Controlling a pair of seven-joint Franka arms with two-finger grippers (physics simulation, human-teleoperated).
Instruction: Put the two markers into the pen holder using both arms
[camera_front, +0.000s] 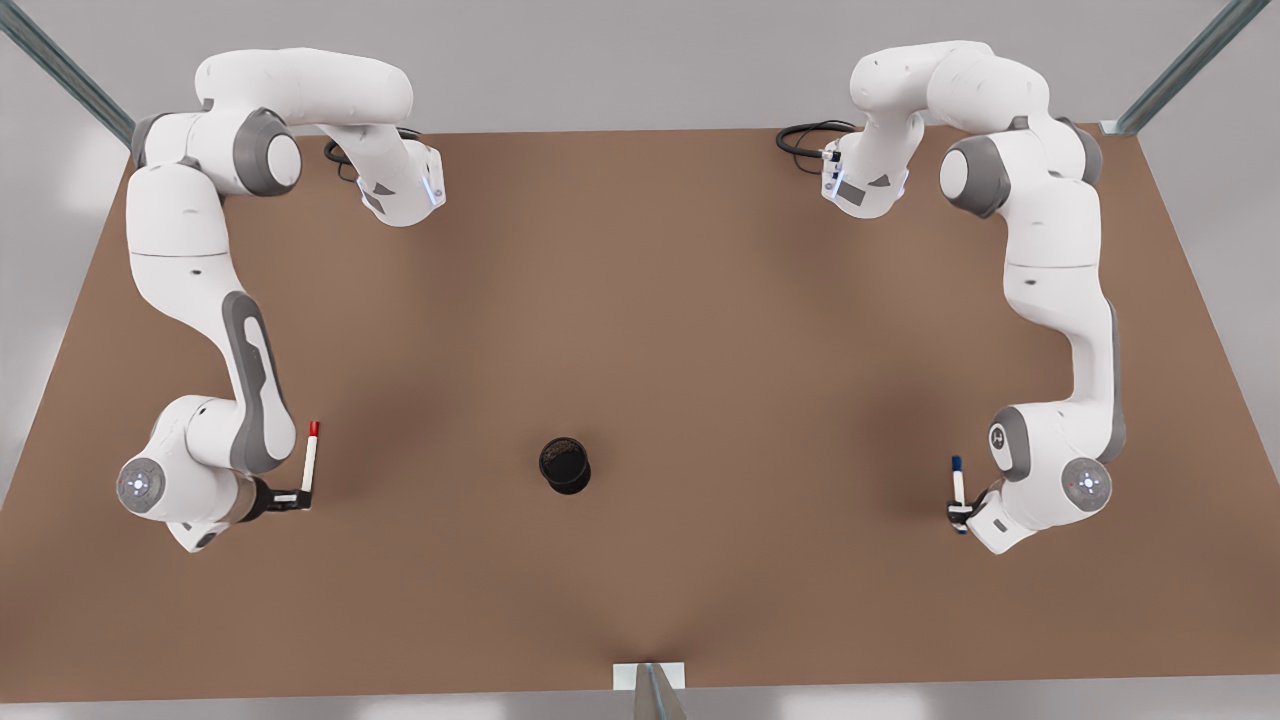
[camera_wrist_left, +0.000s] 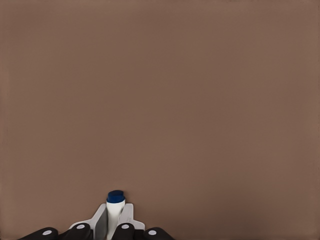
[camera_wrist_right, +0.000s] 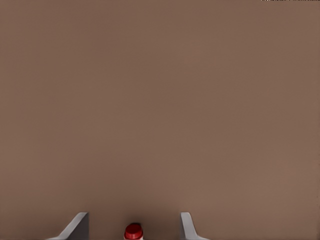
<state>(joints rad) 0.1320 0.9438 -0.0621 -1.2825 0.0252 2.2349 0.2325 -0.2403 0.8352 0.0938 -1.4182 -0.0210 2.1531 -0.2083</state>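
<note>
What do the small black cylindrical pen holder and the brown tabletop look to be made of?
Small black cylindrical pen holder: probably matte plastic or a fine mesh; dull black, faintly grainy wall, no glints. I can't tell which.
Brown tabletop: looks like matte board or laminate; flat uniform brown, no grain, soft shadows only.
Being a simulator's render, both are guesses from surface look.

Simulated robot test cell — bare brown table (camera_front: 640, 300), metal frame struts (camera_front: 60, 65).

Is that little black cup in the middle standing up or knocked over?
Standing up. In the front view the pen holder sits on the brown table with its round dark mouth facing upward. Neither marker is in it.
</note>
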